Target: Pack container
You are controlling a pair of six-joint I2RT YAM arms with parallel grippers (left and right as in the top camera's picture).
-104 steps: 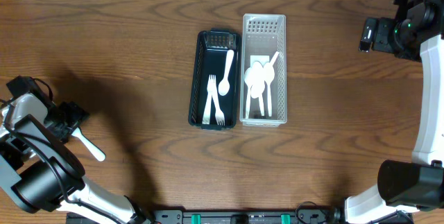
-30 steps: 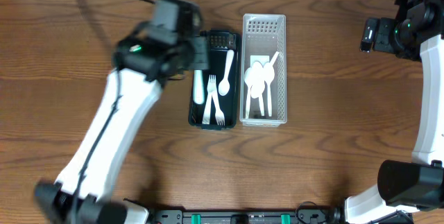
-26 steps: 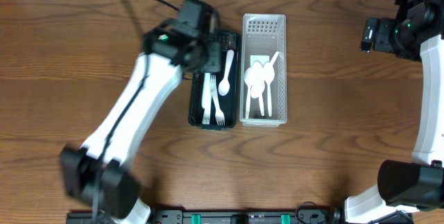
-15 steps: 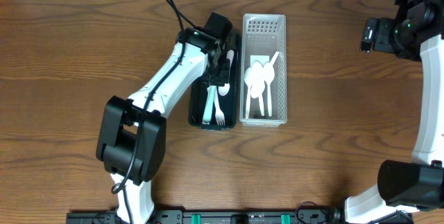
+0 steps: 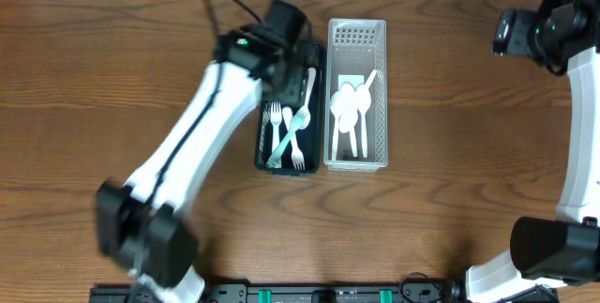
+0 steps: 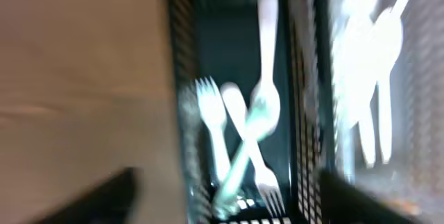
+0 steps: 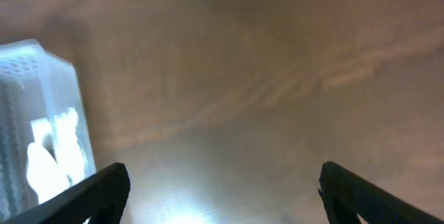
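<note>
A black bin (image 5: 263,106) holds white forks and a spoon (image 5: 307,83). A pale teal utensil (image 5: 284,142) lies slantwise across them; it also shows in the left wrist view (image 6: 239,161). A clear white bin (image 5: 382,97) beside it on the right holds white spoons (image 5: 352,106). My left gripper (image 5: 286,59) hovers over the black bin's far end, open and empty, its fingers wide apart in the blurred left wrist view (image 6: 246,196). My right gripper (image 5: 506,33) is at the far right, open and empty over bare wood (image 7: 222,189).
The wooden table (image 5: 450,200) surrounds both bins. The left arm (image 5: 187,153) stretches diagonally from the front left to the black bin. The clear bin's corner shows at the left of the right wrist view (image 7: 41,113).
My left arm swung from the far left to the black bin with a pale teal utensil and let it go; it now lies slantwise in the bin. The right gripper shifted slightly.
</note>
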